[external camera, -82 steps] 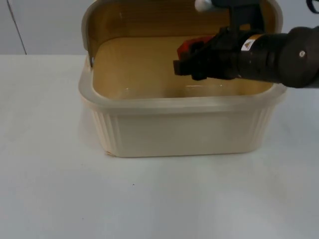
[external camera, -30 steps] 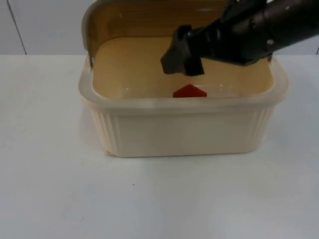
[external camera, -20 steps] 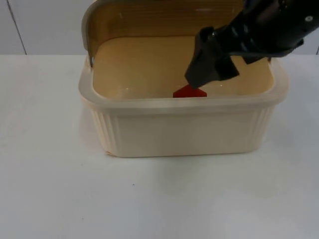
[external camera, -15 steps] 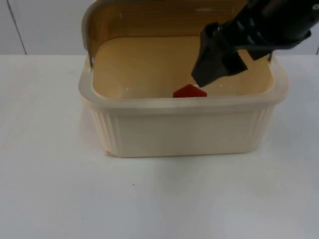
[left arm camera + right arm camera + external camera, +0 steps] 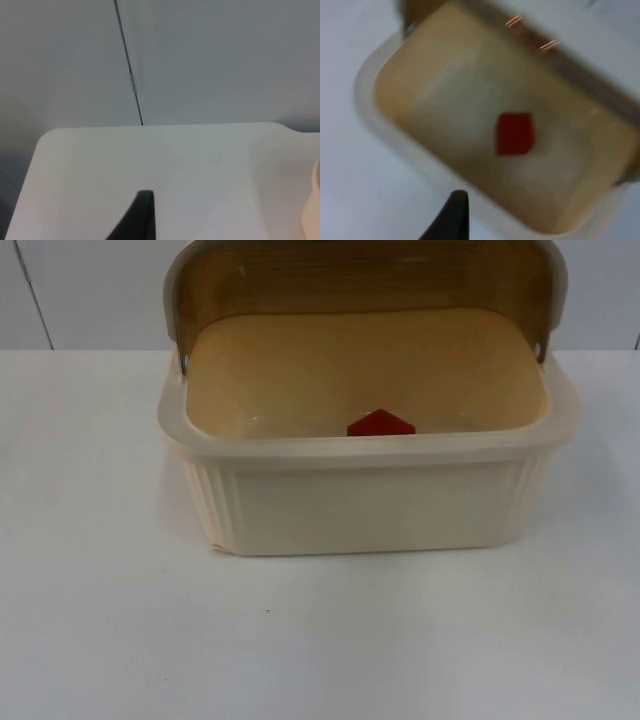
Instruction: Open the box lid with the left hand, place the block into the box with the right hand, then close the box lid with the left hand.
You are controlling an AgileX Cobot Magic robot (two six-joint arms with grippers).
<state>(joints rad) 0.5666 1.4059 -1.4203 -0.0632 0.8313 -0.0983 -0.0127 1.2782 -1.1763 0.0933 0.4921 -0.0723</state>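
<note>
Left gripper (image 5: 142, 220): it was parked out over the bare table top (image 5: 150, 165), well apart from the box, with just the box's side wall caught at the far edge of its wrist view. One black fingertip was all that could be made out, so how far the claw was spread can't be told, and nothing was seen held in it. This arm was waiting.

Box (image 5: 370, 502): sat in the middle of the table in the top view, cream plastic, ribbed walls, open side up.

Lid (image 5: 360, 275): stood up on its hinge behind the box, so the opening step was judged done and the closing step not yet.

Block (image 5: 381, 424): the red block was lying on the box floor, near the middle, touched by nothing. From the right wrist view it was seen beyond the fingertip, down inside the box.

Right gripper (image 5: 451, 216): hung above and outside the box rim, looking down into it. Again one fingertip only, so its spread can't be told; no block was in it.

Risk: the lid could get shoved past the hinge or the whole box slid along the table if it was pushed from a bad angle by the left claw, since the box wasn't held down by anything.
</note>
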